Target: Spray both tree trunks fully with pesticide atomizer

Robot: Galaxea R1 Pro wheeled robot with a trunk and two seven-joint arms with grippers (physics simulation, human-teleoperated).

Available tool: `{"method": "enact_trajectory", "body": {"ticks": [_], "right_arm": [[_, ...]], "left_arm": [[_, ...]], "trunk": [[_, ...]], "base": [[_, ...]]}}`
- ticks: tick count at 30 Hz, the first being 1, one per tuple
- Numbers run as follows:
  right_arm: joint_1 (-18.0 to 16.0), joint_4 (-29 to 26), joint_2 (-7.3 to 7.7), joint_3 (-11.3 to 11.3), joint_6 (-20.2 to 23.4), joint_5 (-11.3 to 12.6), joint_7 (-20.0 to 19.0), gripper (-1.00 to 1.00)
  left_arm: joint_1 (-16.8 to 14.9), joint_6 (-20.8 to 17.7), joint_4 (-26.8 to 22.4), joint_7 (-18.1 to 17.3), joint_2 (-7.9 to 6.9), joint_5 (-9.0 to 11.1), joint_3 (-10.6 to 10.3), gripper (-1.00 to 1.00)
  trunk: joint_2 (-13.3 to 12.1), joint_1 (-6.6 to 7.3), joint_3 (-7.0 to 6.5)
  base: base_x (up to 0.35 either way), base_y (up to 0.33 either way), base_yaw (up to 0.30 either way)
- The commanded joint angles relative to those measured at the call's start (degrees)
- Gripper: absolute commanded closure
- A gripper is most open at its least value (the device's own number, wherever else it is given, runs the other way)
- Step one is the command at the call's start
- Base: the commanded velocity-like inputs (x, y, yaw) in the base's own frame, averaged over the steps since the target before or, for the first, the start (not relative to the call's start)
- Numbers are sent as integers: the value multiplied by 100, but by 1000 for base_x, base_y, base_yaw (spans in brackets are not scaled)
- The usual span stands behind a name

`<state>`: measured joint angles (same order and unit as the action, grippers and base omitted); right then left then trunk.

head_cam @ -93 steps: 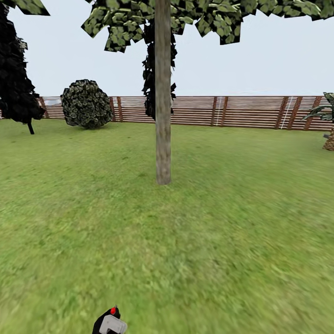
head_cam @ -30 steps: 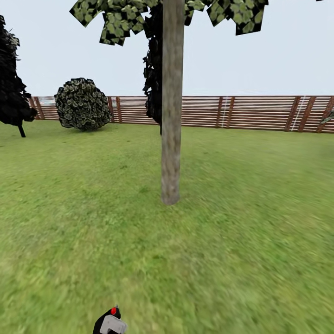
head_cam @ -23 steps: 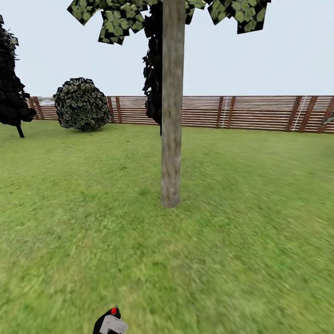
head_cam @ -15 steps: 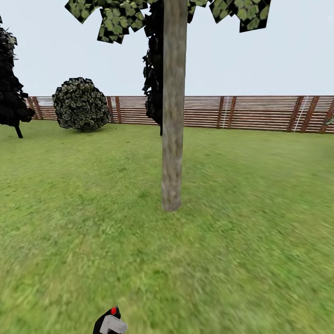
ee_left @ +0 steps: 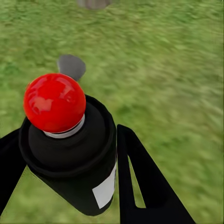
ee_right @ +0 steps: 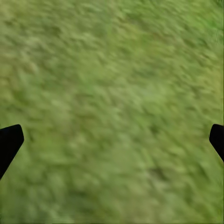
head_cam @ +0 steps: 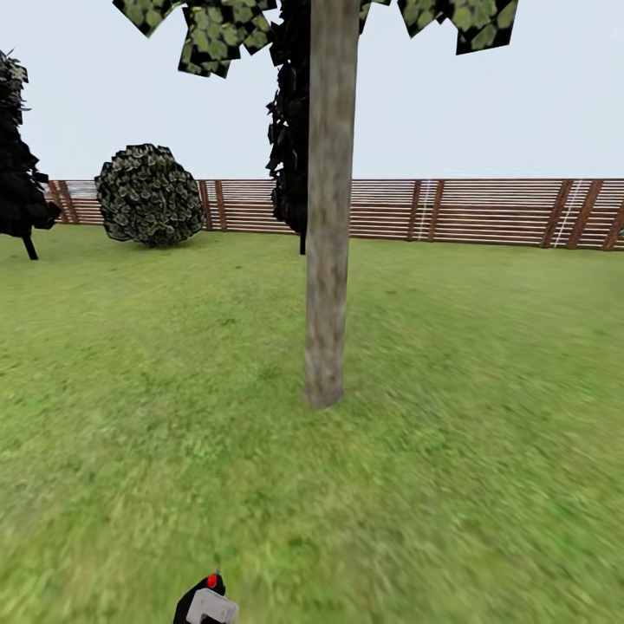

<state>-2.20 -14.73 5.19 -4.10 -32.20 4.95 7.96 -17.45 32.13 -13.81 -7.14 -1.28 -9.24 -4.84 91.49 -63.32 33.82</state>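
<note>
Broadly, everything below is placed against the tree trunk.
Lawn: spread green all around the tree trunk, from the robot out to the fence.
Fence: brown slatted wood, ran across well behind the trunk.
Tree: stood upright on the grass ahead, its leafy crown cut off by the upper edge of the head view.
Dark tree: narrow, stood directly behind the trunk, near the fence.
Round bush: sat well to the left of the trunk, against the fence.
Spray bottle: dark, red-capped, white-labelled, held well short of the trunk, over grass.
Left gripper: fingers clamped on either side of the spray bottle.
Right gripper: fingertips spread wide apart, holding nothing, over bare grass.
</note>
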Motion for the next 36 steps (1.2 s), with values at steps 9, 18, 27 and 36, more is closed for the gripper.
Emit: {"method": "enact_trajectory", "body": {"ticks": [9, 18, 27, 36], "right_arm": [[-2, 5, 0, 14, -20, 51, -20, -100], [0, -3, 88, -10, -33, 59, -9, -100], [-577, -299, 203, 1, 310, -14, -41, -100], [-1729, -549, 208, 5, 632, -84, -53, -100]], "left_arm": [[-4, 59, -30, 18, -9, 33, -17, 100], [-4, 586, -63, 23, 2, 72, 13, 100], [-4, 342, -53, -6, 58, 59, -42, 100], [-4, 105, -68, -2, 82, 68, -40, 100]], "trunk": [[2, -3, 5], [2, -3, 5], [2, -3, 5], [2, -3, 5]], "base": [[74, -2, 0], [3, 0, 0], [0, 0, 0], [0, 0, 0]]}}
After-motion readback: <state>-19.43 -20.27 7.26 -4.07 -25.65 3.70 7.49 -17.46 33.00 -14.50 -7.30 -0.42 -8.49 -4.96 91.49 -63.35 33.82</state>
